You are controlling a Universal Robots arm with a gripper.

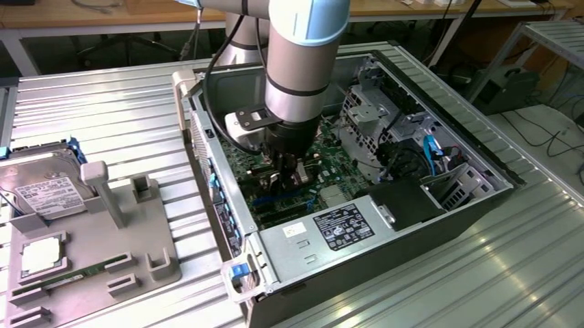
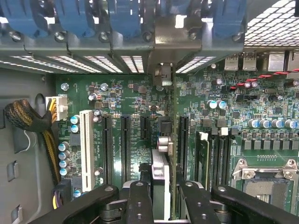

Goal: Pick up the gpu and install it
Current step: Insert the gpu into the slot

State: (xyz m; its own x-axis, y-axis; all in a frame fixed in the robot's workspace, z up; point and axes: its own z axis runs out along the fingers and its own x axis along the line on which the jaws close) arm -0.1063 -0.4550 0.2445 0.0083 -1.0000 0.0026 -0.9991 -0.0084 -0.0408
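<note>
Wrist view lets us see the gripper (image 2: 164,198) closed on the gpu (image 2: 162,161), held on edge just over the black slots of the motherboard (image 2: 117,93) inside the computer case (image 1: 383,273), so we judge the pick-up done and the seating not yet finished.

- The claw (image 2: 164,198) grips the gpu (image 2: 160,173) between its two black fingers (image 2: 140,200)
- The card stands edge-on over the green motherboard (image 2: 135,100), its far end at the rear slot openings under the blue clips (image 2: 121,16)
- To one side lie black slots (image 2: 125,149) and a white slot (image 2: 86,144); to the other, the CPU socket (image 2: 267,184)
</note>
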